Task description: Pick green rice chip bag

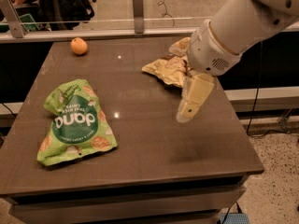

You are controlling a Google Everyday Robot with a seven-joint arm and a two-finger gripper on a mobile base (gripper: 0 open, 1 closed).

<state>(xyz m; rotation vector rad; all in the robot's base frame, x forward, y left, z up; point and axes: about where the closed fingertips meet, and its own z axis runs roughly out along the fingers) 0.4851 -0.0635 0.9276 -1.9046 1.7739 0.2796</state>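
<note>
The green rice chip bag [74, 122] lies flat on the left side of the dark brown table [154, 148], its dark green circle and white lettering facing up. My gripper [186, 115] hangs over the middle right of the table, pointing down and to the left, well to the right of the green bag and apart from it. It holds nothing that I can see. The white arm [233, 27] reaches in from the upper right.
A cream-and-brown chip bag [166, 69] lies at the back right, partly behind my arm. An orange [79, 45] sits at the back left corner. A glass rail with metal posts [137, 4] runs behind the table. The floor [275, 171] drops off to the right.
</note>
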